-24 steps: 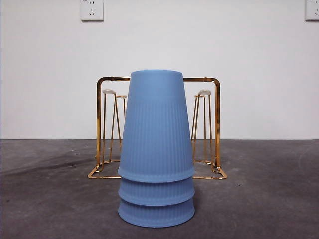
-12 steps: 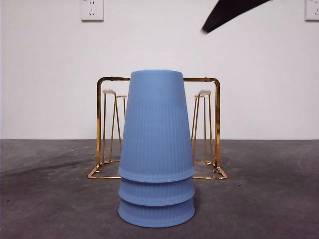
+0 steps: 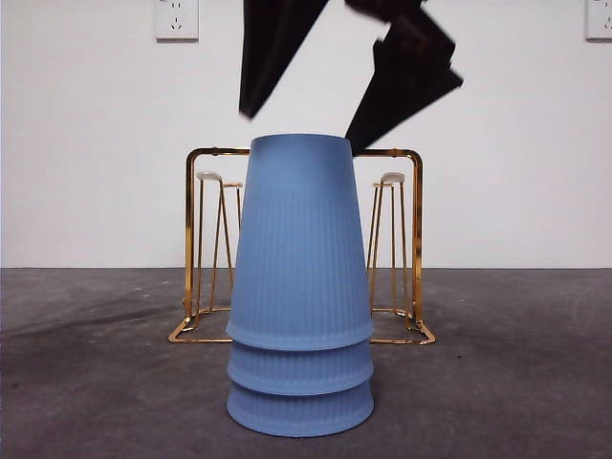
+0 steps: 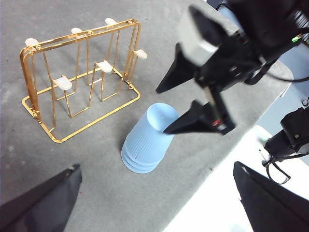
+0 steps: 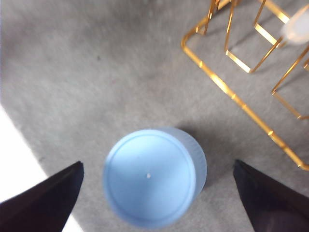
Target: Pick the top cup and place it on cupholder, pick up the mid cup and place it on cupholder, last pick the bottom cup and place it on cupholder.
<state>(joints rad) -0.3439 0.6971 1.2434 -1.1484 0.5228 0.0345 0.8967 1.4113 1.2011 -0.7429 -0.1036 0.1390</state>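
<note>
Three blue ribbed cups stand upside down in one stack: top cup point(image 3: 299, 239), mid cup point(image 3: 299, 371), bottom cup point(image 3: 299, 413). My right gripper point(image 3: 300, 130) hangs just above the top cup point(image 5: 149, 176), open, one jaw over each side and touching nothing. The left wrist view shows this right gripper point(image 4: 163, 111) over the stack point(image 4: 145, 147). The gold wire cupholder point(image 3: 417, 239) stands behind the stack with bare white-tipped pegs; its base rail point(image 5: 227, 89) lies close by. My left gripper point(image 4: 155, 166) waits high and away, open and holding nothing.
The stack stands near the table's front edge point(image 4: 203, 193), where the grey top ends. A white wall with sockets point(image 3: 176, 19) is behind the rack. Black cables and gear point(image 4: 285, 145) lie beyond the table edge.
My right gripper has come down from the upper right and now hangs open over the top of the cup stack. Cups and rack have not moved.
</note>
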